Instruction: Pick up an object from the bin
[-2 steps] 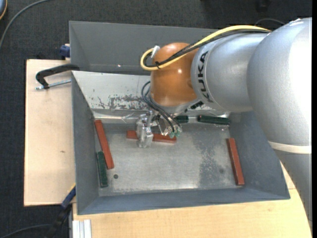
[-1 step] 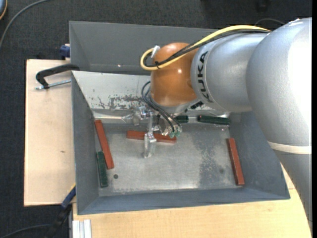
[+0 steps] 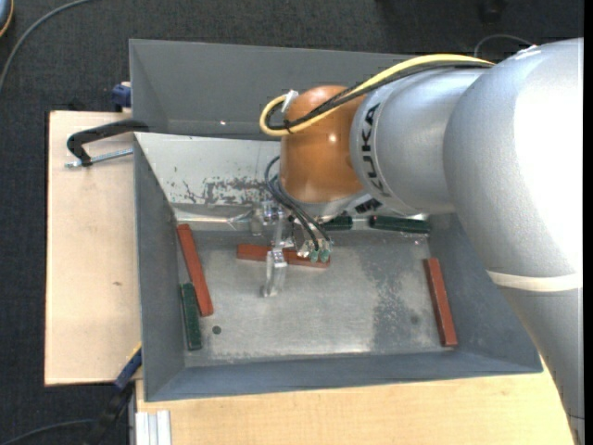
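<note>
Under the hand (image 3: 274, 272), mid-floor of the grey metal bin (image 3: 278, 91), lies a flat red-brown bar (image 3: 252, 252), crosswise, one end sticking out to the hand's left. Hand is low over it; released or clenched, cannot tell, and contact with the bar is unclear. Well left of the hand: another red-brown bar (image 3: 195, 272) along the wall, dark green bar (image 3: 191, 316) just beside its lower end, small black bit (image 3: 217, 332) near. Far right: third red-brown bar (image 3: 440, 301). Behind-right, under the arm: second dark green bar (image 3: 398, 222).
</note>
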Robot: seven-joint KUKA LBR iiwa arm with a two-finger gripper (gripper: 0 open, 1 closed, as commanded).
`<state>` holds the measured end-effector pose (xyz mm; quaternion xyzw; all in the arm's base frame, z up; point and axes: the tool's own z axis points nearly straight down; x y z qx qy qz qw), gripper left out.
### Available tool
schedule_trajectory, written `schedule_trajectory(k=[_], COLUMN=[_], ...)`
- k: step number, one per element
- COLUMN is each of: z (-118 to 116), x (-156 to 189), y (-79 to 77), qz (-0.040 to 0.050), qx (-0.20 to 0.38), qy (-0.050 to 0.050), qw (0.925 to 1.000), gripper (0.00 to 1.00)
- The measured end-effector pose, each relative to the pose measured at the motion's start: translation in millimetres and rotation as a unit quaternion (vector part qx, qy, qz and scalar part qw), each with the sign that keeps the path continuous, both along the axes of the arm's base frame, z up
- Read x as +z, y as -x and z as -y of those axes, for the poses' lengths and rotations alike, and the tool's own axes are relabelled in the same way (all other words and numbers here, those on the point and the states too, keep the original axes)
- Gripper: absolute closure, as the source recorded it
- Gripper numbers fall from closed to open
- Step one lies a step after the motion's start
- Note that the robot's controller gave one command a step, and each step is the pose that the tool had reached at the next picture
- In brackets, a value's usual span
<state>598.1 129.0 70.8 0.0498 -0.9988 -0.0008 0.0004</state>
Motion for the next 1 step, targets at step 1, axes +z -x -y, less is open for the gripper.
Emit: schedule_trajectory(k=[1], z=[0.0], x=[0.3], y=[-0.1], qz=[0.0004], qx=[0.0], qy=[0.0], qw=[1.0], gripper=[1.0])
